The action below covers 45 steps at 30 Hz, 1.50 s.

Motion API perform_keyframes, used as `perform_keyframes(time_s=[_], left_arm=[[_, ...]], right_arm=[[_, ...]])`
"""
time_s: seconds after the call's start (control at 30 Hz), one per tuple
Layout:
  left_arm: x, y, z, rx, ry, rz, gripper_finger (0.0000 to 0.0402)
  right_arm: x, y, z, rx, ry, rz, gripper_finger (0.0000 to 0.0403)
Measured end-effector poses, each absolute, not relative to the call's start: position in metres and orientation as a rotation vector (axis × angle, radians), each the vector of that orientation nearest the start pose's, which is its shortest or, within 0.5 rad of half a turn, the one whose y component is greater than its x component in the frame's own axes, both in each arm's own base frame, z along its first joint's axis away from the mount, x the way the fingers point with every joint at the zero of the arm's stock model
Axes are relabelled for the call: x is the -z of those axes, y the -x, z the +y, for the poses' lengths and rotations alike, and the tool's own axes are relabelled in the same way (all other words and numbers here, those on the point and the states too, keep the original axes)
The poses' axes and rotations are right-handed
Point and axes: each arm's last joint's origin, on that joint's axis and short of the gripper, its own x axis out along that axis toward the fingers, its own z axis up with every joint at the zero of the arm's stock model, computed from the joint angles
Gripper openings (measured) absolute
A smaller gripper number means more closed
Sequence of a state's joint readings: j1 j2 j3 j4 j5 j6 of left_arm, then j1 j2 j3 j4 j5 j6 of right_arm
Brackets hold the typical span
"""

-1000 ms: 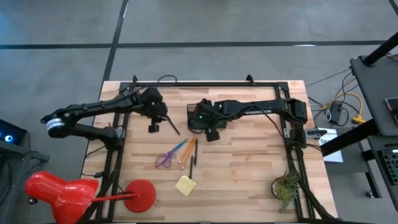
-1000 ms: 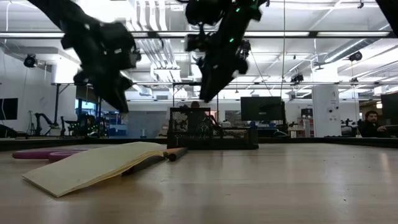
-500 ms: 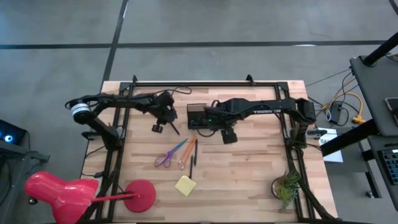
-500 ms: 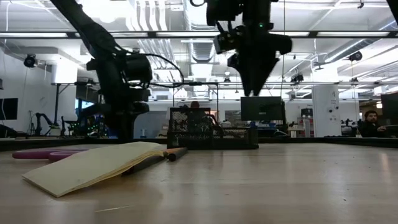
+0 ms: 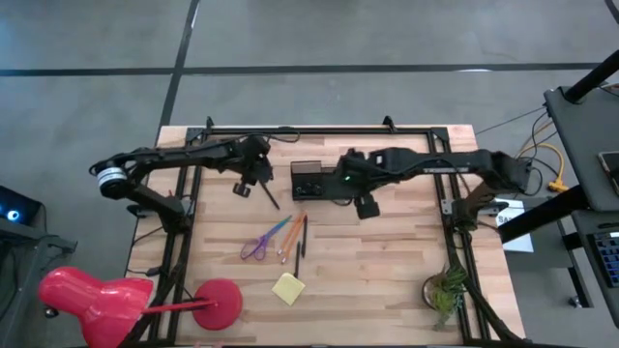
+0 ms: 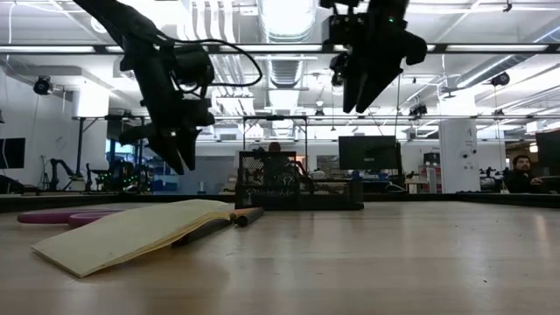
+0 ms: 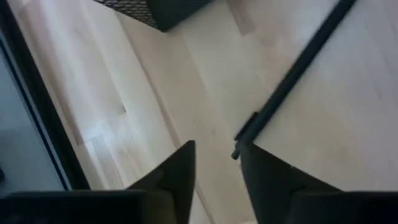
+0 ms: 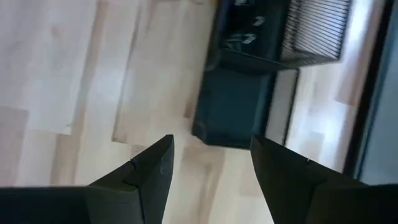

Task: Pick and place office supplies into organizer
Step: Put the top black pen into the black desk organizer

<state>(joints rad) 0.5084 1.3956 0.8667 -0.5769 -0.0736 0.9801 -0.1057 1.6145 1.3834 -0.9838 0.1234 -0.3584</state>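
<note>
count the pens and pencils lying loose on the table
5, as far as the high view shows. One black pen lies alone near the left hand. An orange pencil, another orange one and two black pens lie clustered by the scissors.

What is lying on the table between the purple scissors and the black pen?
Seen from above, thin orange pens lie fanned between the purple scissors and the black pen, on bare wooden table.
</note>
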Motion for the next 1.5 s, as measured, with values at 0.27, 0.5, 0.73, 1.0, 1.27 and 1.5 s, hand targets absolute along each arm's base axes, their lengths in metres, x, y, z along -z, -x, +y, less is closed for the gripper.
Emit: perform_keyframes(time_s=[0.27,0.5,0.73,1.0,1.27,1.5], left_arm=[[-0.181,-0.232,0.129,0.205,-0.706,1.319,0.0188],[-0.157,-0.239,0.133,0.268,-0.683,1.384,0.0189],[-0.158,-0.249,0.138,0.260,-0.654,1.388,0.0170],[-0.152,-0.257,0.140,0.322,-0.587,1.402,0.0082],[-0.149,-0.256,0.140,0.293,-0.524,1.423,0.0035],[-0.153,-0.253,0.138,0.190,-0.316,1.484,0.0007]], right_arm=[[-0.277,-0.282,-0.041,0.015,0.321,1.183,0.0203],[-0.267,-0.271,-0.040,0.023,0.302,1.213,0.0203],[-0.258,-0.266,-0.039,0.019,0.294,1.243,0.0203],[-0.257,-0.266,-0.039,0.031,0.272,1.244,0.0203],[-0.262,-0.268,-0.039,0.038,0.270,1.226,0.0203],[-0.262,-0.269,-0.039,0.048,0.263,1.218,0.0203]])
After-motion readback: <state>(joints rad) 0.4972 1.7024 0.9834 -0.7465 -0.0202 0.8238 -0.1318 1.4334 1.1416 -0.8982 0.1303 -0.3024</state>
